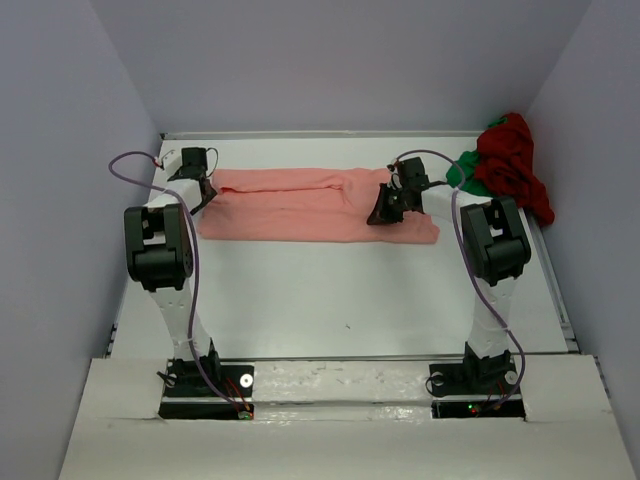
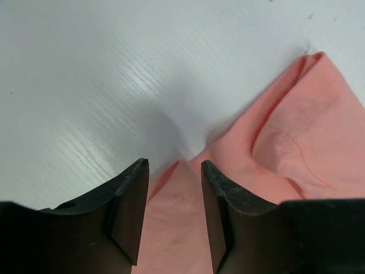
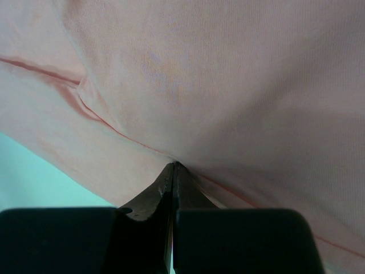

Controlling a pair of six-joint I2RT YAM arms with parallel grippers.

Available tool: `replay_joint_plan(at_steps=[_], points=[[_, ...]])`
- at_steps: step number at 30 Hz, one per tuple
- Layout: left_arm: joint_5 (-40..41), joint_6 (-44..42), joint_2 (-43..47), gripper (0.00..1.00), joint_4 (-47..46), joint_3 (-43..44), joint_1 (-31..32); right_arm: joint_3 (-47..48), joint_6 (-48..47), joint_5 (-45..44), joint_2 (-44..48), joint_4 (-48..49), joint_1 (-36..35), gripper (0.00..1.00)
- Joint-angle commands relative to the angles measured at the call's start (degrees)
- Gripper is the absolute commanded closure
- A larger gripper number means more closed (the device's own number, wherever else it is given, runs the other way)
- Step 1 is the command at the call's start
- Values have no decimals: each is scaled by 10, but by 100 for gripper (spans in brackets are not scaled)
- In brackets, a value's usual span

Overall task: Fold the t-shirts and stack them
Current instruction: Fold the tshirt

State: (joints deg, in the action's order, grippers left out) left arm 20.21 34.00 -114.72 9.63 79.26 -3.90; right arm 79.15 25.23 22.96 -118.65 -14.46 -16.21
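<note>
1. The salmon-pink t-shirt lies across the far half of the white table, folded into a long band that runs left to right between the two arms.
2. The left gripper is at the band's left end. In its wrist view the fingers stand spread apart over a corner of the pink cloth. The cloth's edge runs up between them, and neither finger closes on it.
3. To the left of and beyond that corner, the left wrist view shows only bare table surface.
4. The right gripper sits on the band near its right end. In its wrist view the fingers are pressed tightly together, pinching the pink cloth where a seam and a crease run into the tips. The fabric fills nearly all of that view, with a sliver of table at the lower left.
5. The dark red t-shirt is bunched in a heap in the far right corner, against the enclosure wall.
6. The bright green t-shirt lies beneath it, showing only at the heap's left edge, near the pink band's right end.
</note>
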Motion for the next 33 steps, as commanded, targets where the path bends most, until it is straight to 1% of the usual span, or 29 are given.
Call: replay_joint_plan(at_steps=[1, 5, 6, 8, 9, 11, 12, 14, 15, 16, 19, 22, 25, 26, 27, 28, 29, 31, 33], points=[[31, -14, 70, 48, -25, -3, 22, 9, -14, 0, 11, 8, -3, 100], [51, -52, 71, 47, -21, 1, 36, 12, -12, 5, 7, 8, -3, 100], [55, -70, 72, 46, -27, -2, 62, 11, -12, 7, 7, 8, -3, 100], [68, -85, 69, 45, -28, -3, 71, 12, -12, 8, 7, 8, -3, 100], [72, -99, 66, 40, -28, -2, 75, 11, -12, 8, 7, 7, -3, 100], [76, -111, 60, 34, -28, -4, 80, 11, -12, 9, 7, 8, -3, 100], [77, -113, 57, 22, -33, -11, 81, 11, -12, 9, 7, 8, -3, 100], [63, -126, 54, 7, -43, -19, 80, 12, -11, 13, 7, 8, -3, 100], [55, -132, 53, 6, -46, -27, 80, 13, -11, 16, 7, 8, -3, 100], [30, -141, 55, 5, -69, -36, 80, 14, -10, 21, 6, 8, -3, 100], [24, -177, 63, 4, -99, -59, 81, 14, -10, 25, 8, 8, -3, 100], [77, -202, 70, 5, -128, -72, 84, 14, -9, 31, 8, 10, -3, 100], [87, -233, 73, 15, -158, -84, 89, 14, -6, 41, 8, 14, -3, 100], [91, -248, 73, 16, -175, -91, 93, 14, -6, 43, 10, 14, -3, 100], [98, -288, 72, 16, -211, -108, 103, 13, -7, 44, 11, 15, -3, 100], [112, -303, 72, 17, -222, -114, 111, 13, -6, 45, 12, 15, -3, 100], [153, -314, 70, 16, -227, -116, 120, 11, -6, 45, 14, 15, -3, 100], [181, -354, 64, 15, -228, -114, 140, 9, -6, 47, 17, 15, -3, 100], [188, -364, 51, 15, -221, -111, 145, 7, -6, 49, 18, 18, -3, 100]])
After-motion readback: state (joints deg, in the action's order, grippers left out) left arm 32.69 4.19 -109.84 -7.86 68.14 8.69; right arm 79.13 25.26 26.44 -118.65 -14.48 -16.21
